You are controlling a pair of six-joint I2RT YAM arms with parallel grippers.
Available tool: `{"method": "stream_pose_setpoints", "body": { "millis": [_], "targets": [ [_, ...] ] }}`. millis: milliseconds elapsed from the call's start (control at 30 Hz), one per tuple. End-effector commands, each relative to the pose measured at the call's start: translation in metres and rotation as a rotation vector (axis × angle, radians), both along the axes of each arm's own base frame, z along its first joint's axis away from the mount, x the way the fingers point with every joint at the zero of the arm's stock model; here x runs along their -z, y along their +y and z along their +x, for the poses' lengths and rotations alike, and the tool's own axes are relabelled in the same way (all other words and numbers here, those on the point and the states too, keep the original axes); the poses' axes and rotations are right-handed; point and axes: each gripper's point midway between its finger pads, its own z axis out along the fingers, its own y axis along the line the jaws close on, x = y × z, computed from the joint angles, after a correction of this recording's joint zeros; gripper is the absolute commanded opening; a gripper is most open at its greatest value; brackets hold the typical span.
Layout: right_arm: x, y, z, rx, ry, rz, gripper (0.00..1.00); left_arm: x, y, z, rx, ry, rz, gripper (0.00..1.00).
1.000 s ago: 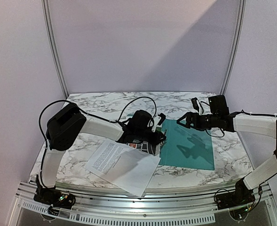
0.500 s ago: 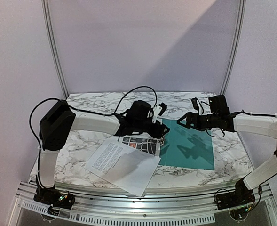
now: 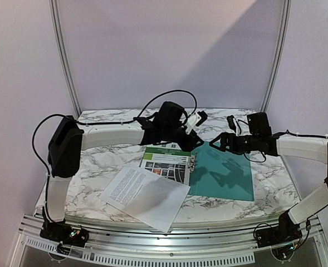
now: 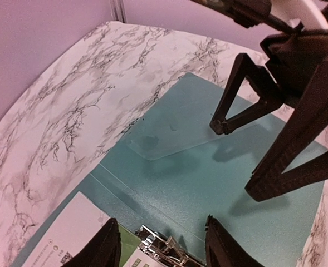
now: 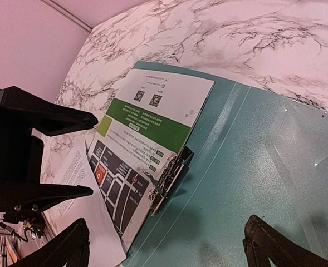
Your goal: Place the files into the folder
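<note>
A thin teal-green folder (image 3: 225,175) lies open on the marble table (image 3: 108,161), right of centre; its left half is mostly hidden under the paper sheet with a green header and map-like graphic (image 3: 165,164), which rests on it at 9 o'clock from the fold; the small metal clip (image 5: 165,181) sits along that sheet's fold-side edge, but whether it pinches the paper cannot be made out. The white sheet with a block of black text (image 3: 144,194) lies partly over the folder's near left corner, at 7 o'clock from the green one, reaching the table's near edge; where the two sheets meet, which is on top is unclear. The left gripper (image 4: 161,222) hangs above the clip, jaws partly spread and holding nothing, its fingers cut off by the wrist view's lower edge. The right gripper (image 3: 219,132) hovers at 12 o'clock over the folder's bare right half, jaws wide and empty; a clear pocket (image 4: 175,125) shows faintly beneath it.
</note>
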Motion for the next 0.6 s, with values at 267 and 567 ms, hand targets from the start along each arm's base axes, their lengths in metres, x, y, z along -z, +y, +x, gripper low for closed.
{"method": "stream_pose_setpoints", "body": {
  "millis": [267,567],
  "targets": [
    [0.015,0.007,-0.006,-0.030,0.026,0.061,0.92,0.062,0.018,0.015,0.077,0.096,0.175,0.42],
    [0.029,0.013,-0.006,-0.046,0.065,0.079,0.88,0.067,0.015,0.020,0.069,0.123,0.156,0.37]
  ]
}}
